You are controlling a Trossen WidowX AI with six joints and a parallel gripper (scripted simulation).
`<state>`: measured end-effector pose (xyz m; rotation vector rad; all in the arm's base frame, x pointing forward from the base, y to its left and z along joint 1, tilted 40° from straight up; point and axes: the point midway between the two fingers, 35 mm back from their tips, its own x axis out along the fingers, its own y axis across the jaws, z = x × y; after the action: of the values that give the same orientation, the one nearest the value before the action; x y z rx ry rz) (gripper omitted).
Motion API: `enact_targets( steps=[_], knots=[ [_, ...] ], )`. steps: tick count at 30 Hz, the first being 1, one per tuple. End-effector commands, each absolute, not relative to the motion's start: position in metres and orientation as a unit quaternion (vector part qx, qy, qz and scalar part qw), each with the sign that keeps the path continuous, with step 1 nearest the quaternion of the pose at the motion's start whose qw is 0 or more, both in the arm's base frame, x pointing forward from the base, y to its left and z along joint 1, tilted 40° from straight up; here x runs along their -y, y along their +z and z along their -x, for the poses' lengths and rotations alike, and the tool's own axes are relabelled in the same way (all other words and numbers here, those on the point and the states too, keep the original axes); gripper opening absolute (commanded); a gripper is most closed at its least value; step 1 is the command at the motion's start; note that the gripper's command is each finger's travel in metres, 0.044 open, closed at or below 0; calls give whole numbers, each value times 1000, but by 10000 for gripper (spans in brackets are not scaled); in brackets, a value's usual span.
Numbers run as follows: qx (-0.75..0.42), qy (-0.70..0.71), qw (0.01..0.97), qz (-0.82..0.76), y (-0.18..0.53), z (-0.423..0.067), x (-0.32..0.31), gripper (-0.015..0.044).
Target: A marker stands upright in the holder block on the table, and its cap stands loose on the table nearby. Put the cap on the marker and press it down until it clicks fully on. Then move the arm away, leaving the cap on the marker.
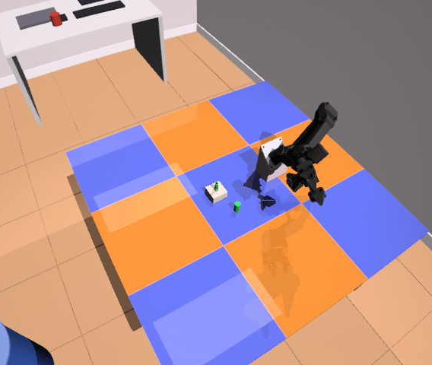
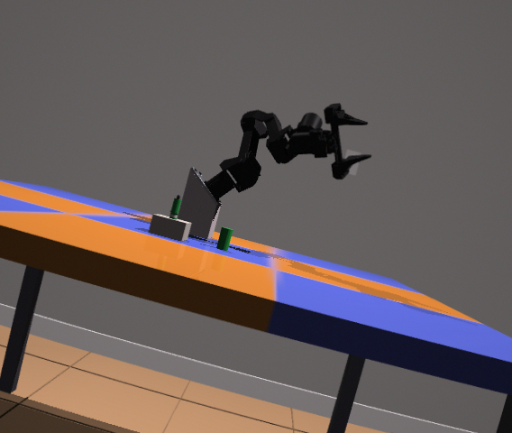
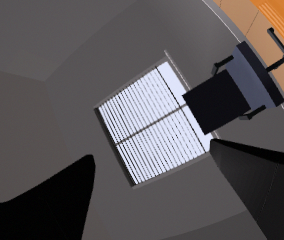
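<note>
A room with tan floor tiles and grey walls holds a checkered surface of blue and orange squares, carried on dark legs. On the central blue square stands a pale holder block with the green marker upright in it, its dark tip uppermost in the exterior view. The green cap stands upright on the surface just to the right of the block and nearer the viewer, apart from it; the exterior view shows it resting on its end, clear of the block. Behind the block rises a grey wedge-shaped pedestal from which the black arm extends. The arm reaches up and to the right, well above the surface and well away from marker and cap. The gripper points sideways; its jaws are released, spread wide, with nothing between them. The wrist view looks past the two dark fingertips toward a window and a dark chair. A white desk with a red cup stands at far left.
</note>
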<state>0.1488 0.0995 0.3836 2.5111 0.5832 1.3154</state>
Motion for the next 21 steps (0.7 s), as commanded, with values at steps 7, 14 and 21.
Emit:
enact_targets(
  steps=[7, 14, 21],
  knots=[
    [-174, 308, 373, -858, 341, -230, -115, 237],
    [-214, 164, 574, -773, 276, -293, -107, 237],
    [-289, 73, 679, -671, 219, -321, -89, 237]
  ],
)
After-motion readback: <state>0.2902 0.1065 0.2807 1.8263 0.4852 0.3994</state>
